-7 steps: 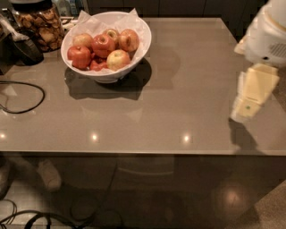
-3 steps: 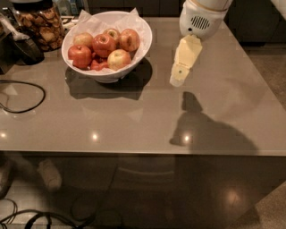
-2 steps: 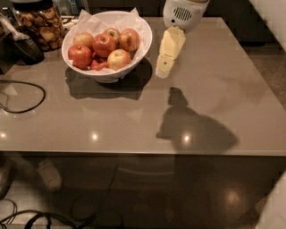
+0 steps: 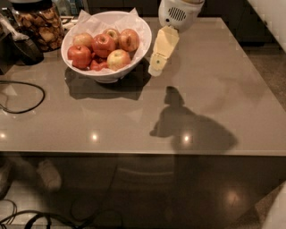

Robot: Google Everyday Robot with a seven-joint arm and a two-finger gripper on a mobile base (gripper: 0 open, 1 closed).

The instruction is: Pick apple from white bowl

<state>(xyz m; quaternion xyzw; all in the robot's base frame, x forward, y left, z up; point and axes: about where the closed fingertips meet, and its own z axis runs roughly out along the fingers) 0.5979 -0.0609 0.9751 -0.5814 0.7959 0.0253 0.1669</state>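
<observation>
The arm's white housing (image 4: 178, 13) is cut off by the top edge, and from it the cream pincer (image 4: 156, 69) slants down just beside the right rim of the white bowl (image 4: 105, 77), above the surface (image 4: 214, 103); whether it is released or clenched cannot be told. The apple (image 4: 118, 59) lies at the bowl's front among redder apples (image 4: 103, 44), partly covering something red that is hard to make out. The glass jar (image 4: 38, 24) at upper left is cropped

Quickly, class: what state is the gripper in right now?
Gripper: just right of the white bowl, over the table; open or closed cannot be told.
</observation>
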